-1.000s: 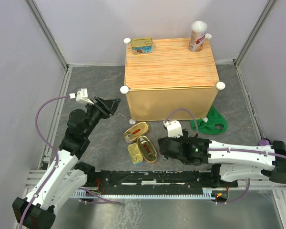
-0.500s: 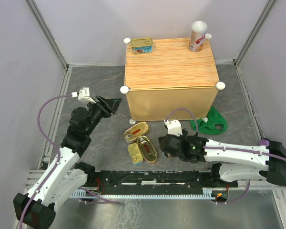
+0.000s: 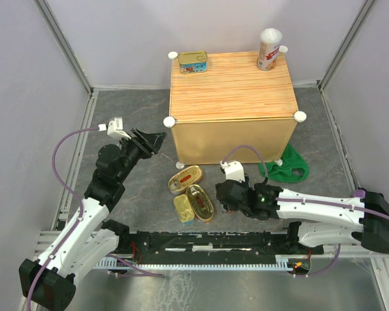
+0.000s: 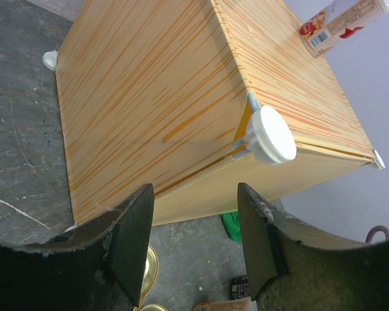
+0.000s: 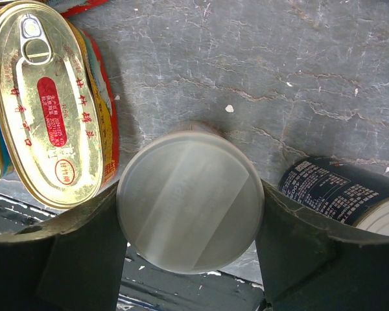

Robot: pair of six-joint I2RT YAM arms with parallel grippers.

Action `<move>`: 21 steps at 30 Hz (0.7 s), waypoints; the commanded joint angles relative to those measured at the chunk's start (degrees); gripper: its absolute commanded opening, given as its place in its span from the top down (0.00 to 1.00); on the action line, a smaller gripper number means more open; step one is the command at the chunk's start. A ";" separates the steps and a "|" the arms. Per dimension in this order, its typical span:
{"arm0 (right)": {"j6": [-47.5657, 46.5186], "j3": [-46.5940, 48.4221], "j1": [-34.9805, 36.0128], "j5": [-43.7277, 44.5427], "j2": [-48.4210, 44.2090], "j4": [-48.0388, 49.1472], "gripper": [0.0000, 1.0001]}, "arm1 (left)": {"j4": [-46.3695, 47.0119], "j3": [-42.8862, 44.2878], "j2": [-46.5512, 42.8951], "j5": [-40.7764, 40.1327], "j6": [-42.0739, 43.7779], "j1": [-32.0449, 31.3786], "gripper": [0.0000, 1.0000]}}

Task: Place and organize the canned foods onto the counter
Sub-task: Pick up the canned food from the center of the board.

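Note:
The counter [image 3: 232,78] holds a rectangular gold-lidded tin [image 3: 192,62] at its back left corner. A tall white-lidded cylinder [image 3: 269,48] stands at its back right. On the floor in front lie two oval gold cans [image 3: 185,179] [image 3: 200,202] and a rectangular tin [image 3: 183,208]. My right gripper [image 5: 189,194] is low beside them, both fingers pressed against a white-lidded can [image 5: 190,205]. A dark blue cylinder [image 5: 340,191] lies just to its right, an oval can [image 5: 48,103] to its left. My left gripper [image 4: 194,220] hangs open and empty near the counter's [image 4: 162,97] front left corner.
A green cloth [image 3: 286,165] lies on the floor by the counter's front right corner. White knobs [image 4: 269,134] stick out at the counter's corners. Grey walls close in the cell on three sides. The arm bases' rail [image 3: 201,243] runs along the near edge.
My right gripper's jaws have closed in onto the white-lidded can, and that arm has edged slightly left. The left arm has barely shifted.

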 commanded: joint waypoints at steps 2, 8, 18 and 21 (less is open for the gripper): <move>-1.41 -0.35 -0.25 0.68 -1.23 2.55 0.48 | 4.05 0.81 -0.65 0.27 0.16 -0.25 0.39; -2.39 -0.21 -0.24 1.08 -2.47 2.16 0.60 | 4.71 0.39 -1.03 0.19 -0.32 -0.25 0.39; -5.30 0.44 0.09 2.79 -6.33 1.80 0.65 | 5.91 -0.06 -1.14 0.10 -1.53 -0.43 0.39; -6.41 1.86 0.47 3.58 -6.26 1.58 0.67 | 5.96 0.87 -0.54 0.36 -1.11 -0.68 0.39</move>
